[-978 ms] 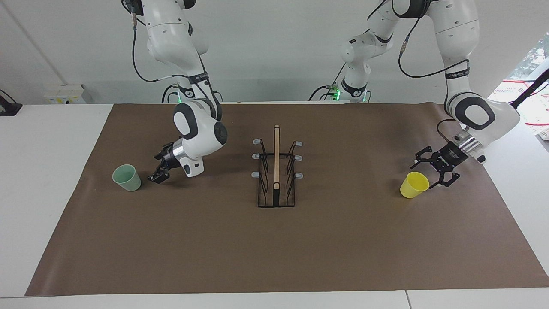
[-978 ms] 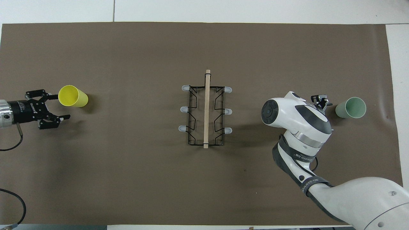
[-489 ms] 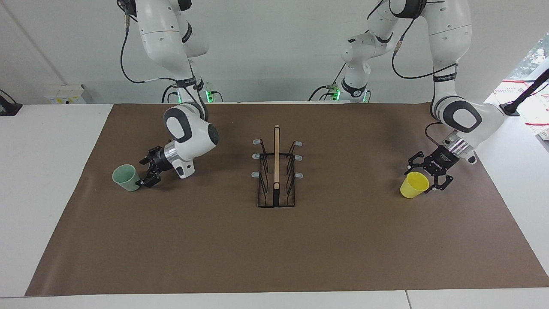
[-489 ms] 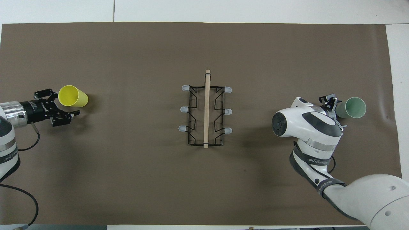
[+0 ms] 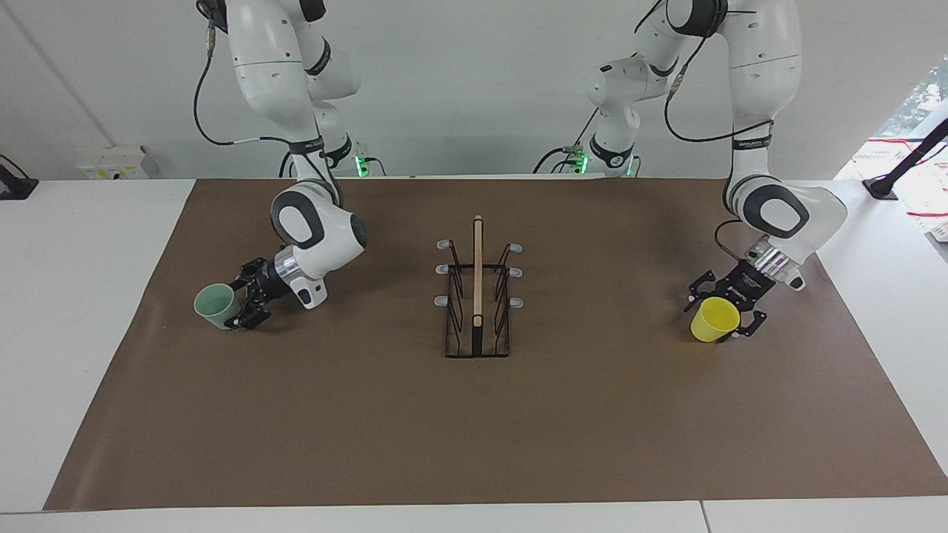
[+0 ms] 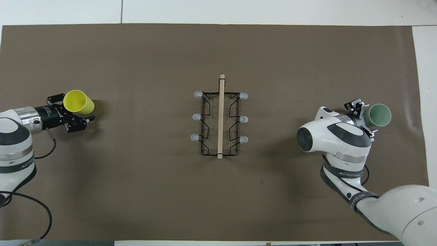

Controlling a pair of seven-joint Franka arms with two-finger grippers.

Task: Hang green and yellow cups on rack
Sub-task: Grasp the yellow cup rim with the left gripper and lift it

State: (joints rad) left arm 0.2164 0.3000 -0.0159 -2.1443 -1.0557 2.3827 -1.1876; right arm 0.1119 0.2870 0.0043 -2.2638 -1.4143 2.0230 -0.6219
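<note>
A brown mat (image 5: pixel 474 414) covers most of the white table (image 5: pixel 81 296), and everything of the task sits on it. The rack (image 5: pixel 478 296) stands at the middle of the mat, its wooden bar running front to back and its grey-tipped prongs all bare. The left arm reaches down at its own end of the table, and the left gripper (image 5: pixel 724 311) has its jaws spread wide on either side of the yellow cup (image 5: pixel 715 320), one finger (image 6: pixel 54 98) showing on the side farther from the robots and the other on the nearer side; the cup stands on the mat with its mouth up, tilted slightly, and is not lifted. At the right arm's end, the right gripper (image 5: pixel 243 300) is likewise released, its jaws apart and flanking the green cup (image 5: pixel 217 306), which stands on the mat with its mouth up. Whether either gripper's fingers touch its cup cannot be told. Both cups lie well apart from the rack, one toward each end of the table.
</note>
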